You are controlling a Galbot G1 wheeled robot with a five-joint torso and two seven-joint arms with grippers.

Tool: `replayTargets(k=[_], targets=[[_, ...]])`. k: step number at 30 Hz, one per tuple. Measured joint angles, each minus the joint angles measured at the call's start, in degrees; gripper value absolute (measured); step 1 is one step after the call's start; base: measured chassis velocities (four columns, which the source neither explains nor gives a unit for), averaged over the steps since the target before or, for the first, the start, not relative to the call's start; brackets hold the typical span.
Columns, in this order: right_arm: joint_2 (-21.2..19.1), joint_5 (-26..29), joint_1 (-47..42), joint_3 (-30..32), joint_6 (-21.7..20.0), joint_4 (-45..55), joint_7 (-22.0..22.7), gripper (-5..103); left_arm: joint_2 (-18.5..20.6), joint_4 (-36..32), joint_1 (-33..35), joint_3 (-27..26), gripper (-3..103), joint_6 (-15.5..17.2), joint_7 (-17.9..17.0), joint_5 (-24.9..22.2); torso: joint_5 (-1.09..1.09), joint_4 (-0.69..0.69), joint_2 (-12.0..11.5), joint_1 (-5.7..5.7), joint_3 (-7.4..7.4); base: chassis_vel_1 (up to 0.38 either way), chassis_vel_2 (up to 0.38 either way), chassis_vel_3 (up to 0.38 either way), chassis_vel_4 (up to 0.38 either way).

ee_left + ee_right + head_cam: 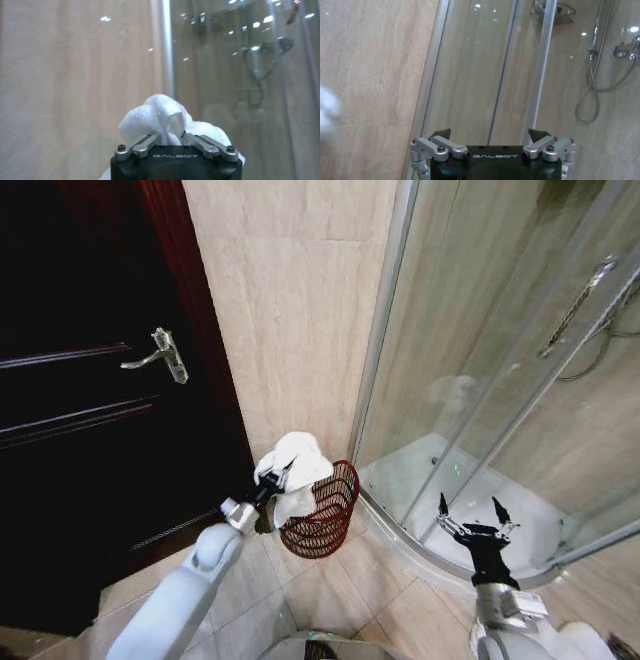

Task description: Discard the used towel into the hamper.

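Two arms reach forward in the head view: the left hand (277, 477) is raised beside the hamper (323, 510), its fingers (142, 144) clamped on the white towel (293, 463), while the right hand (472, 514) hangs over the shower tray (420, 480) with its fingers spread wide and nothing between them. The hamper is a dark red-brown wire basket standing on the tiled floor (330, 595) at the corner where the beige wall (290, 310) meets the glass shower enclosure (480, 350). The towel is fluffy and bunched, bulging above the left hand, its lower folds just beside the hamper's rim
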Motion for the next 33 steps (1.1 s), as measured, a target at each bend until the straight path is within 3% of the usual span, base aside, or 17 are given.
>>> replayTargets(k=[4,14,20,22,26,29,30,32,33], targets=[[0.0,-0.6,0.3,-0.1,0.1,-0.1,-0.1,100,-0.8,6.0,-8.9,6.8,5,-0.1,1.8,-0.2,0.00,0.01,0.1,0.07,0.09,0.000,0.000,0.000,0.000],[0.0,-0.8,0.6,0.0,0.2,-0.2,0.0,100,-5.7,21.2,-19.6,13.2,5,-3.3,2.9,1.2,0.00,-0.01,0.3,0.15,0.18,0.000,0.000,0.000,0.000],[0.0,-0.6,0.6,0.4,0.6,-0.9,0.0,100,-7.8,30.9,-21.0,13.4,5,-6.3,5.2,9.5,0.00,0.02,0.4,0.17,0.22,0.000,0.000,0.000,0.000],[0.0,-0.5,0.9,0.3,0.6,-1.1,0.0,100,-9.2,36.5,-22.5,13.4,5,-8.6,6.5,13.8,0.00,0.02,0.4,0.19,0.24,0.000,0.000,0.000,0.000],[0.0,-0.3,1.0,0.2,0.6,-1.1,0.0,100,-9.8,40.2,-23.8,14.3,5,-9.5,8.8,14.9,0.00,0.00,0.5,0.21,0.26,0.000,0.000,0.000,0.000],[0.0,0.1,0.9,0.3,0.6,-1.1,0.0,100,-9.7,40.5,-23.7,15.2,5,-8.3,10.0,14.9,0.00,0.00,0.5,0.22,0.28,0.000,0.000,0.000,0.000],[0.0,0.3,0.9,0.4,0.6,-1.0,0.0,100,-9.4,39.8,-23.3,15.7,5,-6.5,10.1,14.6,0.00,-0.01,0.5,0.22,0.27,0.000,0.000,0.000,0.000],[0.0,0.9,0.7,0.7,0.5,-0.8,0.0,100,-8.2,35.9,-21.8,16.4,9,1.6,9.8,13.8,-0.01,0.01,0.5,0.23,0.29,0.000,0.000,0.000,0.000],[0.0,0.9,0.7,0.7,0.5,-0.8,0.0,100,-8.2,35.9,-21.8,16.4,9,1.6,9.8,13.8,-0.01,0.01,0.5,0.23,0.29,0.000,0.000,0.000,0.000]])
